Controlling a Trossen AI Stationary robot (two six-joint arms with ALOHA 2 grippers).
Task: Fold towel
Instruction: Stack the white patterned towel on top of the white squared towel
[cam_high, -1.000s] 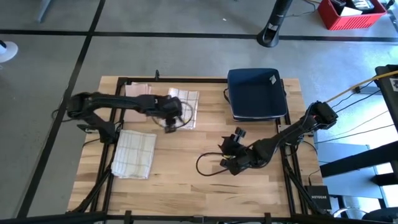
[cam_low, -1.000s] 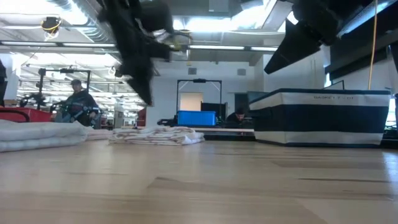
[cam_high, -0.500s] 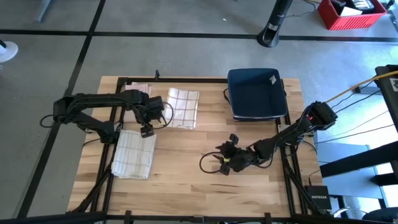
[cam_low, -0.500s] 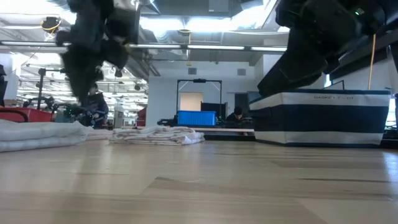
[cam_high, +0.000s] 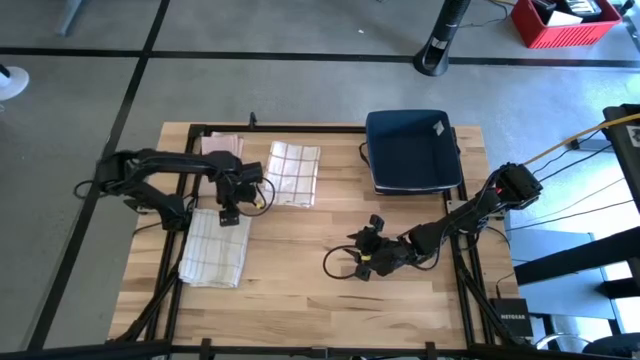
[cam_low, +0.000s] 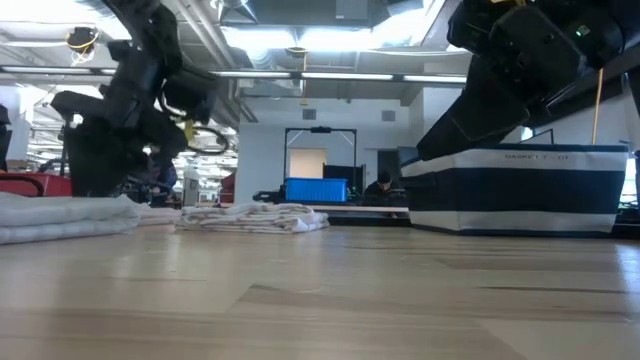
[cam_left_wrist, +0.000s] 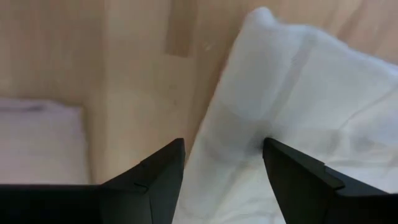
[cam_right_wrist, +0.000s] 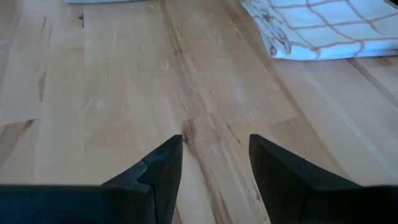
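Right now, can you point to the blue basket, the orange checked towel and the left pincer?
blue basket (cam_high: 414, 150): high view, middle of its dark bottom.
orange checked towel (cam_high: 293, 172): high view, centre of the folded cloth.
left pincer (cam_high: 229, 214): high view, between its fingertips.

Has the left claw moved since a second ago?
Yes. In the high view the left claw has gone from over the checked towel near the blue basket to the corner of the folded towel.

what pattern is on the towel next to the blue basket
White with a reddish-orange check grid; the towel shows it best in the high view, left of the basket.
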